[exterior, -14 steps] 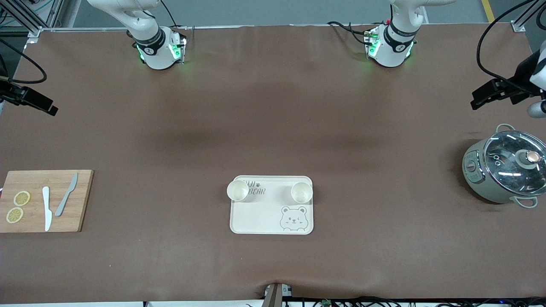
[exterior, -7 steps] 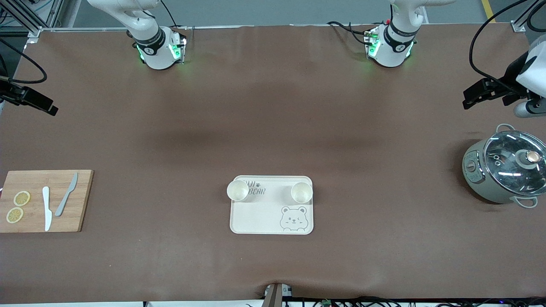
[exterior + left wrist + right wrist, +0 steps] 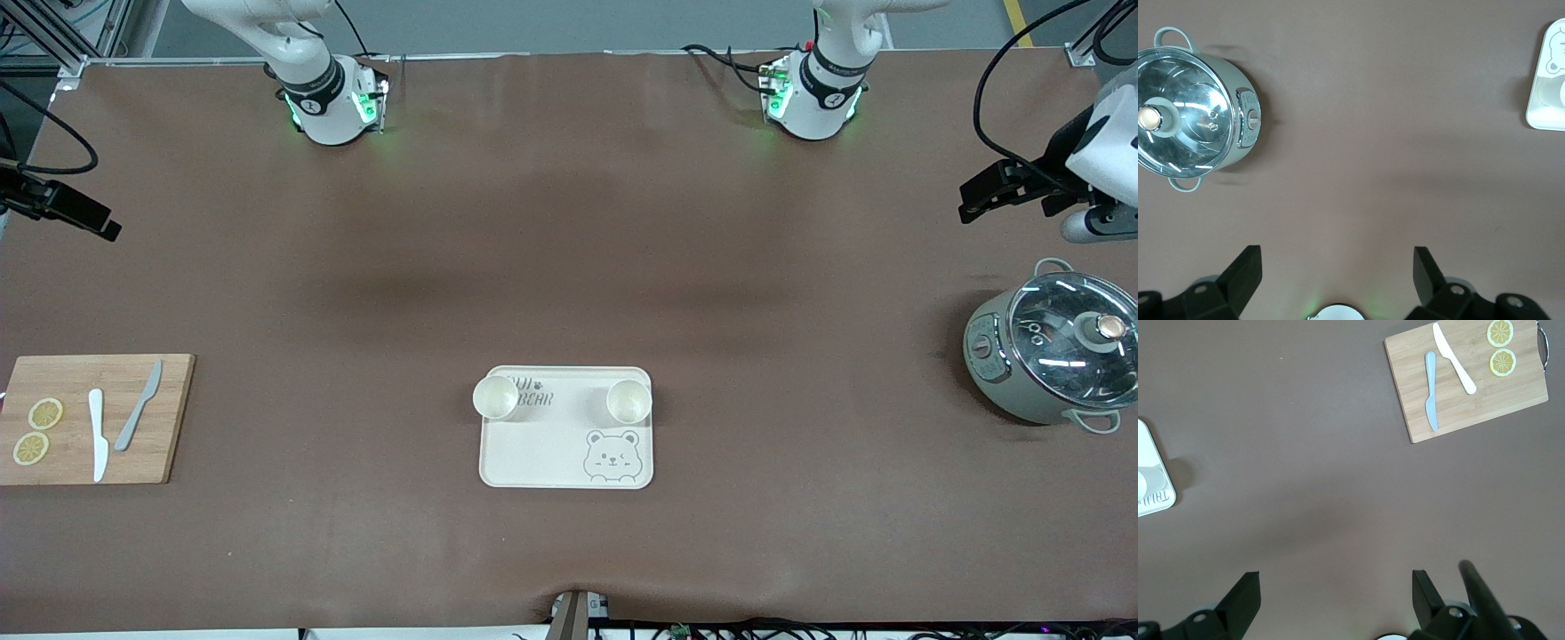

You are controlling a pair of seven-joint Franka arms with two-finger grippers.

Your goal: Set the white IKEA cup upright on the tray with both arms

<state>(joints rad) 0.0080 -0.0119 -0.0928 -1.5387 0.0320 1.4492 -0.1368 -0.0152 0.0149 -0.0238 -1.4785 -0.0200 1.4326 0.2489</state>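
Observation:
Two white cups stand upside down on the cream tray (image 3: 551,449), one (image 3: 495,396) at its corner toward the right arm's end, the other (image 3: 628,401) toward the left arm's end. My left gripper (image 3: 976,199) hangs open and empty over bare table at the left arm's end, by the pot. In the left wrist view it (image 3: 1338,263) has only brown table between its fingers, and the tray (image 3: 1541,100) shows at the frame's edge. My right gripper (image 3: 105,228) hangs open and empty over the right arm's end; it (image 3: 1337,587) has the tray's corner (image 3: 1153,495) in view.
A grey pot with a glass lid (image 3: 1053,356) stands at the left arm's end. A wooden cutting board (image 3: 133,462) with two knives and two lemon slices lies at the right arm's end. The brown table cover runs bare between them.
The left arm's hand has drifted a little away from the pot, toward the table's middle. The right arm, the cups and the tray have not moved.

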